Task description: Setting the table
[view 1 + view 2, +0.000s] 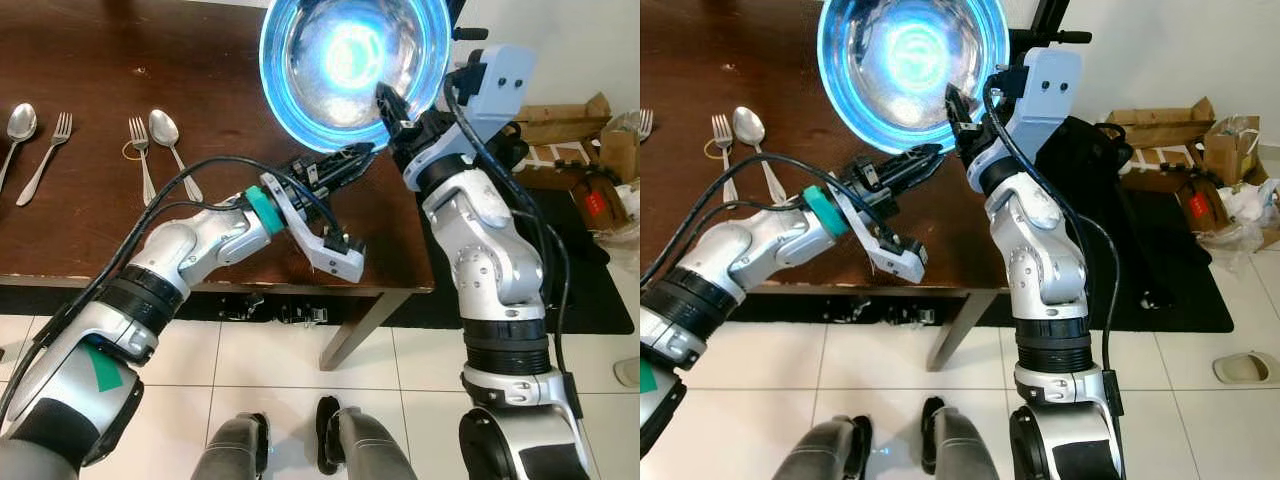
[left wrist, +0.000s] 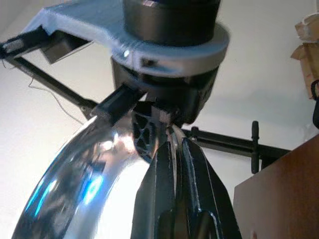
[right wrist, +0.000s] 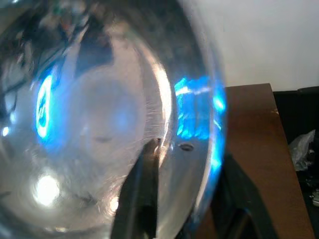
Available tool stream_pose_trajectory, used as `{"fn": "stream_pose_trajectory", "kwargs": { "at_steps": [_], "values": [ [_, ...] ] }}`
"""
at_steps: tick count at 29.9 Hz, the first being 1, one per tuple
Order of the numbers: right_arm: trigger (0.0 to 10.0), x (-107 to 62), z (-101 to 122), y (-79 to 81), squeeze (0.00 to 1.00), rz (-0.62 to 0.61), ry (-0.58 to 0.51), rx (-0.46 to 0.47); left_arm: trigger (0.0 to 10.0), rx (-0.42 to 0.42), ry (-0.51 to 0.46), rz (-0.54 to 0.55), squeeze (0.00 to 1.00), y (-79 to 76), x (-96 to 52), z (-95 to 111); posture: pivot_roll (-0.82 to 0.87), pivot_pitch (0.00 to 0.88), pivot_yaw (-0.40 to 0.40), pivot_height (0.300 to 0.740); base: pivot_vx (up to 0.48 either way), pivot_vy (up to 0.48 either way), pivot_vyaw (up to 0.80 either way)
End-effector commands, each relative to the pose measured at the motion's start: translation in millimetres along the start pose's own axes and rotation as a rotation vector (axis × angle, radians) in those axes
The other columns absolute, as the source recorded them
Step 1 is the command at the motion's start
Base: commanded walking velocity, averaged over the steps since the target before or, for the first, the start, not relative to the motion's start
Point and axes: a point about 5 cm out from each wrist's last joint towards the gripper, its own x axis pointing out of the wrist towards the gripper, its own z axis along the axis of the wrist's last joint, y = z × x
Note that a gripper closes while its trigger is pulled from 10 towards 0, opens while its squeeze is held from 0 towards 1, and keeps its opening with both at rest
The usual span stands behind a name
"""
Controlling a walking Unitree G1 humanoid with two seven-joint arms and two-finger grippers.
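Observation:
A shiny metal bowl (image 1: 350, 60) is held up above the dark wooden table (image 1: 90, 220), tilted so its inside faces me, with blue light reflected in it. My right gripper (image 1: 388, 100) is shut on its lower right rim, one finger (image 3: 147, 169) inside the bowl and the other behind it. My left gripper (image 1: 360, 152) reaches up from below. Its two fingers (image 2: 162, 169) lie close together on the bowl's lower rim, right beside the right gripper. Two fork-and-spoon pairs lie on the table to the left: a spoon (image 1: 20, 122) with a fork (image 1: 58, 130), and a fork (image 1: 140, 145) with a spoon (image 1: 165, 128).
The table's right edge and its leg (image 1: 355, 330) are just in front of me. On the right, a black mat (image 1: 590, 290) lies on the tiled floor, with cardboard boxes (image 1: 560, 115) and bags beyond it. A slipper (image 1: 1245, 368) lies on the tiles.

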Motion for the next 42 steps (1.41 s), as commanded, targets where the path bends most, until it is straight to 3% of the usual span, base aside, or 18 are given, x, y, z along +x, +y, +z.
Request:
{"fn": "stream_pose_trajectory", "kwargs": {
  "at_steps": [1, 17, 21, 22, 23, 24, 25, 26, 27, 28, 33, 35, 36, 37, 38, 39, 40, 42],
  "values": [
    [0.0, -2.5, -4.8, -7.7, 0.00, -0.030, 0.024, 0.002, 10.0, 0.014, -0.025, 0.065, 0.00, 11.4, 7.9, 1.0, 0.05, 0.089, -0.067, 0.740, 0.000, 0.000, 0.00],
    [0.0, -2.1, -2.3, -8.9, 0.00, -0.037, 0.001, 0.040, 10.0, 0.008, -0.015, 0.060, 0.00, 8.5, 6.6, -0.9, 0.05, 0.088, -0.063, 0.740, 0.000, 0.000, 0.00],
    [0.0, -2.8, -1.9, -9.8, 0.00, -0.048, -0.010, 0.041, 10.0, -0.058, 0.035, 0.061, 0.00, 5.4, 5.0, -2.5, 0.05, 0.087, -0.058, 0.740, 0.000, 0.000, 0.00],
    [0.0, -3.2, -1.9, -11.8, 0.00, -0.064, -0.013, 0.042, 10.0, -0.168, 0.114, 0.073, 0.00, 3.5, 3.1, -4.6, 0.04, 0.089, -0.051, 0.740, 0.000, 0.000, 0.00],
    [0.0, -4.2, -0.7, -15.0, 0.00, -0.085, -0.028, 0.038, 10.0, -0.363, 0.226, 0.110, 0.00, 3.9, 1.8, -5.5, 0.05, 0.093, -0.051, 0.740, 0.000, 0.000, 0.00],
    [0.0, -4.2, -0.7, -15.0, 0.00, -0.085, -0.028, 0.038, 10.0, -0.363, 0.226, 0.110, 0.00, 3.9, 1.8, -5.5, 0.05, 0.093, -0.051, 0.740, 0.000, 0.000, 0.00],
    [3.5, -5.4, 1.1, -18.5, 0.00, -0.108, -0.049, 0.023, 10.0, -0.559, 0.294, 0.140, 0.00, 4.7, -0.4, -4.6, 0.05, 0.095, -0.051, 0.740, 0.000, 0.000, 0.00],
    [10.0, -8.0, 2.9, -25.0, 0.00, -0.147, -0.080, -0.001, 10.0, -0.839, 0.379, 0.231, 0.00, 12.7, -4.1, -4.0, 0.06, 0.098, -0.048, 0.740, 0.000, 0.000, 0.00],
    [10.0, -10.9, 4.6, -31.4, 0.00, -0.186, -0.112, -0.027, 10.0, -1.115, 0.408, 0.300, 0.00, 20.6, -8.2, 0.4, 0.06, 0.098, -0.048, 0.740, 0.000, 0.000, 0.00],
    [10.0, -13.1, 5.4, -35.4, 0.00, -0.213, -0.125, -0.055, 10.0, -1.199, 0.410, 0.329, 0.00, 25.7, -12.6, 2.9, 0.06, 0.101, -0.044, 0.740, 0.000, 0.000, 0.00],
    [10.0, -17.0, 6.8, -40.4, 0.00, -0.241, -0.143, -0.084, 10.0, -1.276, 0.431, 0.372, 0.00, 29.9, -22.0, 5.6, 0.07, 0.105, -0.042, 0.740, 0.000, 0.000, 0.00],
    [10.0, -25.7, 7.5, -46.5, 0.00, -0.252, -0.155, -0.094, 10.0, -1.321, 0.572, 0.433, 0.00, 25.8, -56.2, -2.4, 0.08, 0.106, -0.044, 0.740, 0.000, 0.000, 0.00],
    [10.0, -31.1, 6.4, -48.8, 0.00, -0.248, -0.153, -0.100, 10.0, -1.291, 0.649, 0.442, 0.00, 21.7, -73.8, -7.9, 0.08, 0.106, -0.043, 0.740, 0.000, 0.000, 0.00],
    [10.0, -31.1, 6.4, -48.8, 0.00, -0.248, -0.153, -0.100, 10.0, -1.291, 0.649, 0.442, 0.00, 21.7, -73.8, -7.9, 0.08, 0.106, -0.043, 0.740, 0.000, 0.000, 0.00],
    [10.0, -38.1, 4.5, -51.0, 0.00, -0.241, -0.146, -0.109, 10.0, -1.262, 0.729, 0.453, 0.00, 17.6, -91.0, -15.1, 0.07, 0.104, -0.040, 0.740, 0.000, 0.000, 0.00],
    [10.0, -38.1, 4.5, -51.0, 0.00, -0.241, -0.146, -0.109, 10.0, -1.262, 0.729, 0.453, 0.00, 17.6, -91.0, -15.1, 0.07, 0.104, -0.040, 0.740, 0.000, 0.000, 0.00],
    [10.0, -44.2, 2.5, -53.4, 0.00, -0.241, -0.137, -0.118, 10.0, -1.211, 0.779, 0.450, 0.00, 14.5, -102.3, -21.2, 0.07, 0.102, -0.038, 0.740, 0.000, 0.000, 0.00],
    [10.0, -44.2, 2.5, -53.4, 0.00, -0.241, -0.137, -0.118, 10.0, -1.211, 0.779, 0.450, 0.00, 14.5, -102.3, -21.2, 0.07, 0.102, -0.038, 0.740, 0.000, 0.000, 0.00]
  ]
}}
